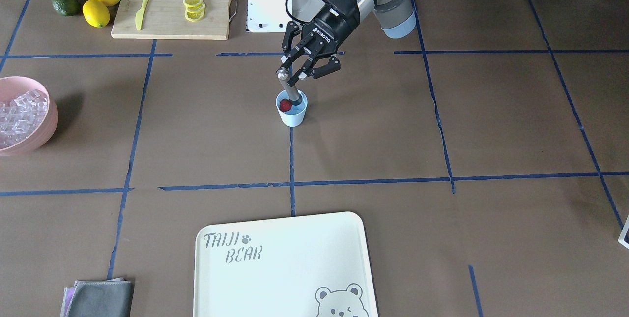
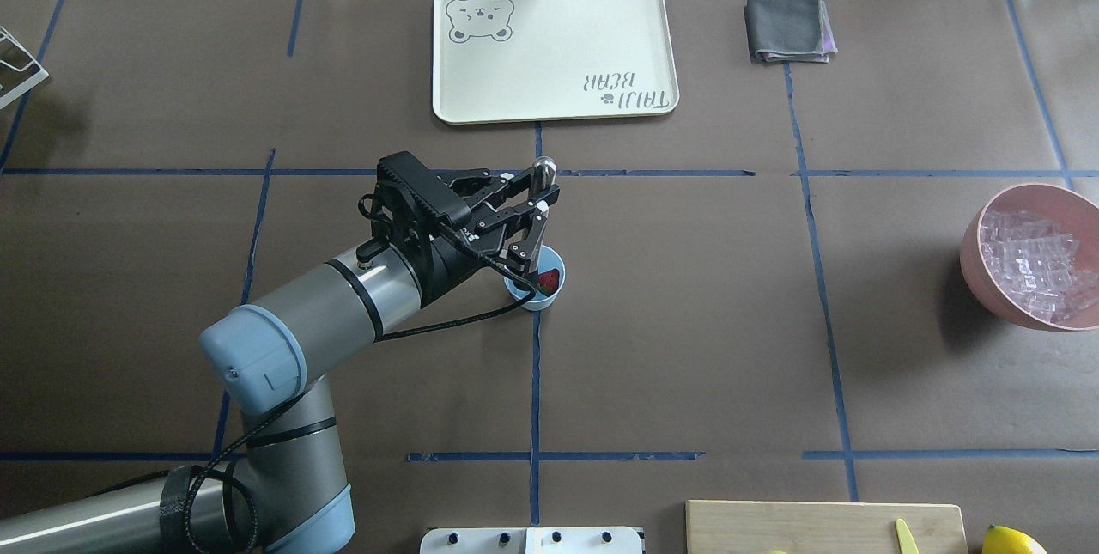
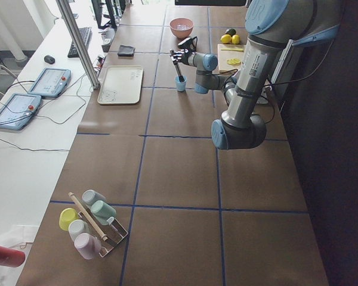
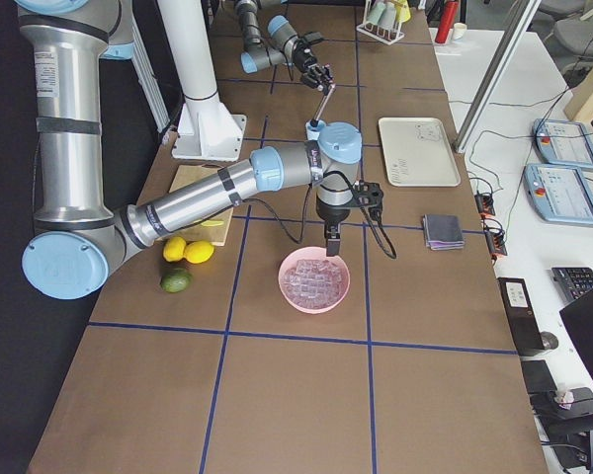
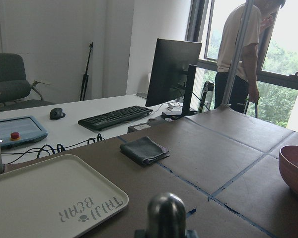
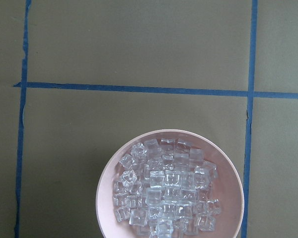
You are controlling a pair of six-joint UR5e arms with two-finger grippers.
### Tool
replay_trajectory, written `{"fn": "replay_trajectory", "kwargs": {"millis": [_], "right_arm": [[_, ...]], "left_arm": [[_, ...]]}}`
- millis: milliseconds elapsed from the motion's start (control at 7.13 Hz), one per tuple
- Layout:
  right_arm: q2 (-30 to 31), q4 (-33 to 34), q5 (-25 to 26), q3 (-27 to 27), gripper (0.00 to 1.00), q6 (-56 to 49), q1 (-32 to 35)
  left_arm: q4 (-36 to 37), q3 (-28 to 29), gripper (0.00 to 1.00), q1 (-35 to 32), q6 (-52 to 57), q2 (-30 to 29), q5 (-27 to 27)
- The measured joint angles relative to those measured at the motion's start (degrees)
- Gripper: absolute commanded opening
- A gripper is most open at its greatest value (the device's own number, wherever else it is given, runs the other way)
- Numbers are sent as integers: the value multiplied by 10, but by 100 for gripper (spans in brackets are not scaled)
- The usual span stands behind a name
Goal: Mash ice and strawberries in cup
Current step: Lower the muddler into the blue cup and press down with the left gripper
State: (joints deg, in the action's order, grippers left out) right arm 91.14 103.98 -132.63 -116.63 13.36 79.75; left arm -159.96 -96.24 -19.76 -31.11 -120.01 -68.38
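Note:
The pale blue cup (image 1: 292,113) (image 2: 542,289) stands at mid-table on a blue tape line. One red strawberry (image 1: 285,105) (image 2: 549,281) lies inside it. A metal muddler (image 1: 289,88) with a rounded top (image 5: 166,213) leans into the cup, and my left gripper (image 1: 295,77) (image 2: 537,200) is shut on its shaft above the rim. The ice (image 6: 164,191) (image 2: 1030,258) fills a pink bowl (image 1: 46,130) (image 6: 228,173) off to the robot's right. I see no ice in the cup. My right gripper (image 4: 331,242) hangs over that bowl; whether it is open I cannot tell.
A cream bear tray (image 2: 549,103) and a folded grey cloth (image 2: 786,28) lie on the far side. A cutting board (image 1: 172,29) with lemon slices and a yellow knife, two lemons (image 1: 100,5) and an avocado sit near the robot base. A person stands by the window (image 5: 238,54).

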Motion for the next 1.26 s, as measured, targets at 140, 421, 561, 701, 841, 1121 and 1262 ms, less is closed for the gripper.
{"fn": "replay_trajectory", "kwargs": {"millis": [140,421,561,701,841,1121,1262], "right_arm": [[0,0,0,0,100,0,0],[1,0,0,-1,100,0,1],[1,0,0,-1,100,0,1],[1,0,0,-2,100,0,1],[1,0,0,-3,100,0,1],[3,0,0,-4,100,0,1],[3,0,0,-4,100,0,1]], "left_arm": [[0,0,0,1,0,0,0],[0,-1,0,2,1,0,0],[1,-6,0,2,5,-1,0],[3,-16,0,1,9,-2,-1],[11,-31,0,1,11,-2,-3],[82,-84,0,-1,11,-2,-5],[147,-126,0,-4,9,0,-5]]}}
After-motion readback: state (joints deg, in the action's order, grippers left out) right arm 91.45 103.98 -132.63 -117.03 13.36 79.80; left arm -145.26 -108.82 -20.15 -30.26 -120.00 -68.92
